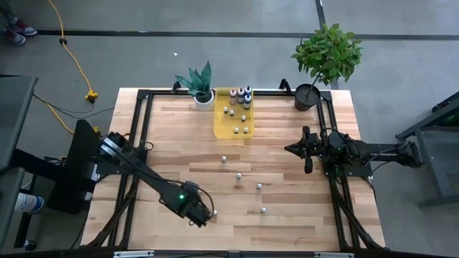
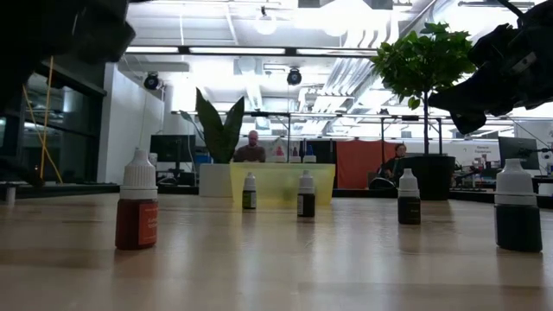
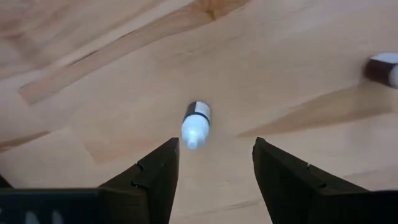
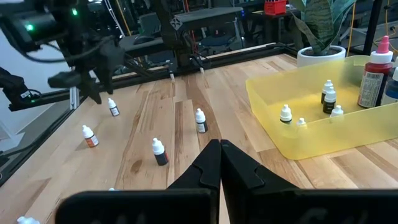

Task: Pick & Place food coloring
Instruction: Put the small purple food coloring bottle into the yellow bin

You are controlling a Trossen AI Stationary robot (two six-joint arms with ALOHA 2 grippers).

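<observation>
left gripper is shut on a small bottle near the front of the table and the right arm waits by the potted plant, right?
Not quite: the left gripper is open, not shut on anything. The left wrist view shows its fingers apart above the small bottle, which stands free on the table. The right gripper does wait near the potted plant.

bench [image 1: 287, 208]: pale wood planks, smooth, light satin sheen, visible grain
tray [image 4: 323, 134]: translucent yellow plastic, glossy
food coloring bottles [image 4: 200, 120]: smooth plastic, white matt caps, dark bodies
left end effector [image 3: 214, 171]: dark matt plastic-looking fingers [image 3: 155, 174]
frame rails [image 1: 140, 129]: black metal, matt
plant pot [image 1: 204, 98]: white, smooth
floor [image 1: 215, 50]: grey, dull, concrete-like
</observation>
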